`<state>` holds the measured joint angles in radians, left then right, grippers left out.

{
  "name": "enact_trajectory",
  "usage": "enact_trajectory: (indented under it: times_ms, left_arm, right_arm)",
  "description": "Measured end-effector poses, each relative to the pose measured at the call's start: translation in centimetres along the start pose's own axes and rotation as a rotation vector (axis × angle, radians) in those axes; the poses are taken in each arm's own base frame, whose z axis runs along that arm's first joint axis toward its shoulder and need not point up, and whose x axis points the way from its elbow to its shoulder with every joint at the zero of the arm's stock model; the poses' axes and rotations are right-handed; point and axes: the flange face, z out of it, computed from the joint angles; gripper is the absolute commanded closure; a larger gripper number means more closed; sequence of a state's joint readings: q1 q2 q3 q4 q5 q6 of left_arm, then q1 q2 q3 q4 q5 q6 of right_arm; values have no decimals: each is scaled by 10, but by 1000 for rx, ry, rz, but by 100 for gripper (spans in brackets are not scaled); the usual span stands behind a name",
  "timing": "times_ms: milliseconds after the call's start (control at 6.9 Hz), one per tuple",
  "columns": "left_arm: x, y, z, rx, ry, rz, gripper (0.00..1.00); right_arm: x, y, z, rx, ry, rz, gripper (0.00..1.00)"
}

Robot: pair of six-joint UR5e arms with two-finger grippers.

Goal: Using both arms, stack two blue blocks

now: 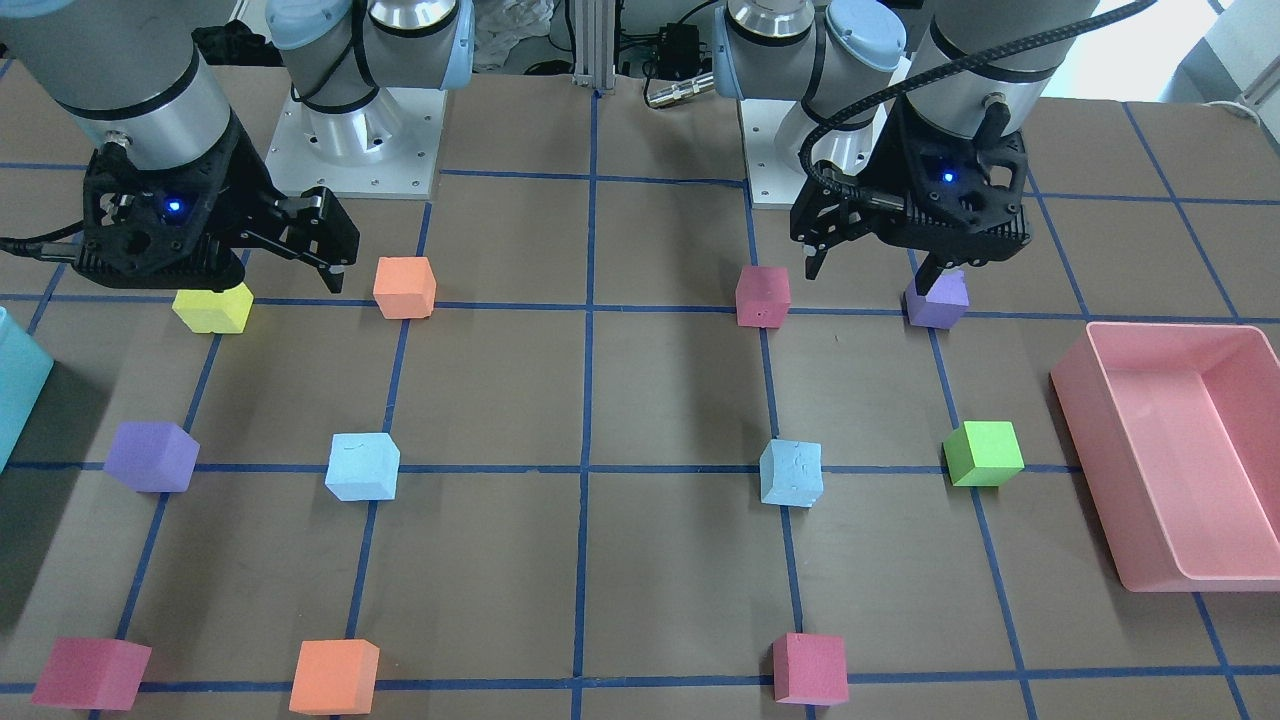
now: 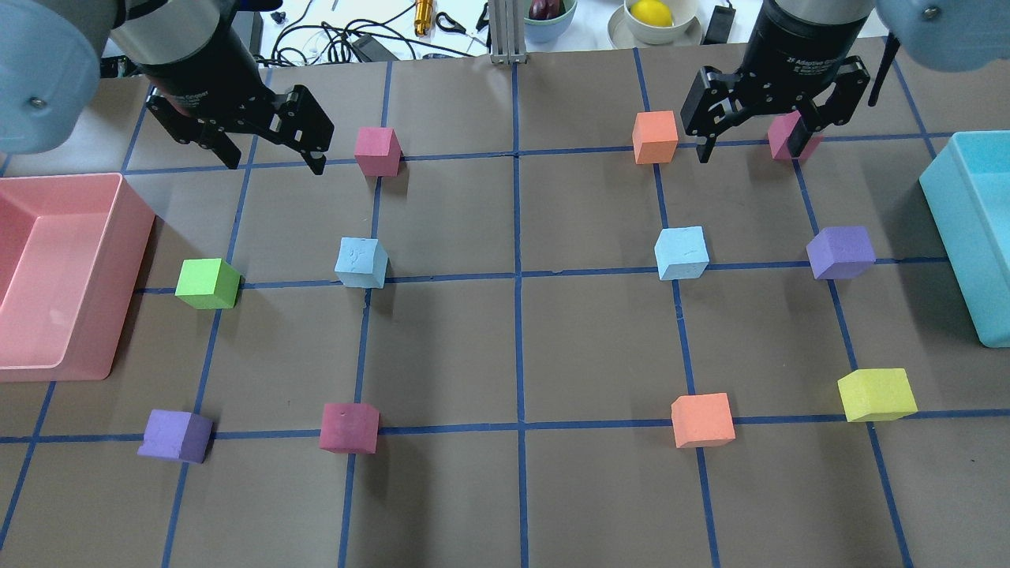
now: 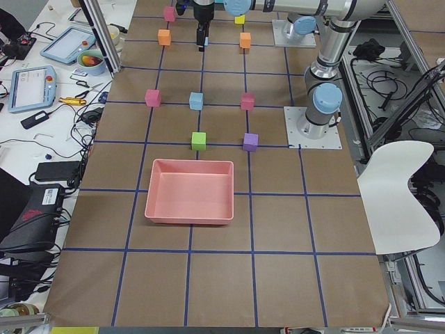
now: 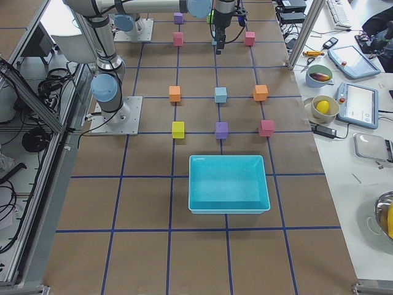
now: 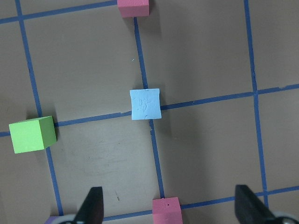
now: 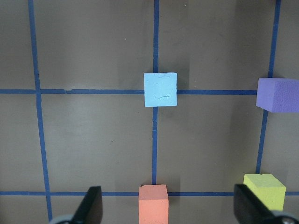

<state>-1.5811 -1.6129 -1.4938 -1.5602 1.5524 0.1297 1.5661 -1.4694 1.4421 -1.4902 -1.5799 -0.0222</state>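
1. The left gripper [image 2: 276, 162], at the upper left of the overhead view, was wide open and held nothing. The right gripper [image 2: 750, 148], at the upper right, was open and empty too. Both hung above the table [image 2: 521, 489].
2. The first blue block [image 2: 361, 263] sat left of the middle of that view. The second blue block [image 2: 682, 252] sat right of the middle. They were well apart, and no gripper touched them.
3. In the left wrist view, a dark pink cube [image 5: 167, 210] sat at the bottom edge, between the two fingertips [image 5: 93, 205]. The first blue block was up in the middle of the frame. If that gripper went straight down, I think it could grab the pink cube by mistake.
4. In the right wrist view, an orange cube [image 6: 153, 203] sat at the bottom edge in the same way. The right gripper could make the same mistake.
5. The first blue block looked a little turned. A finger could hit a corner and push the block away.
6. The blocks looked soft. A hard squeeze could squash one, and then it might sit crooked.
7. If the top block landed off to one side, it could tip and fall. The two arms could also bump when they met near the middle.
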Motion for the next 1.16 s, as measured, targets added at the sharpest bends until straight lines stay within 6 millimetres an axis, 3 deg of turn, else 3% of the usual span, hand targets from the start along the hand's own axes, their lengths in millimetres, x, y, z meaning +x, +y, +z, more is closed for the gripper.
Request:
enact_trajectory:
  times_ms: [725, 870, 1159]
  left_arm:
    - [-2, -2, 9, -18, 4, -3, 0]
    - [-4, -7, 23, -40, 7, -4, 0]
    - [-7, -16, 71, -74, 11, -7, 0]
  right_arm:
    - [0, 0, 3, -7, 3, -1, 0]
    - [1, -1, 7, -16, 3, -1, 0]
    - [1, -3, 23, -41, -4, -1, 0]
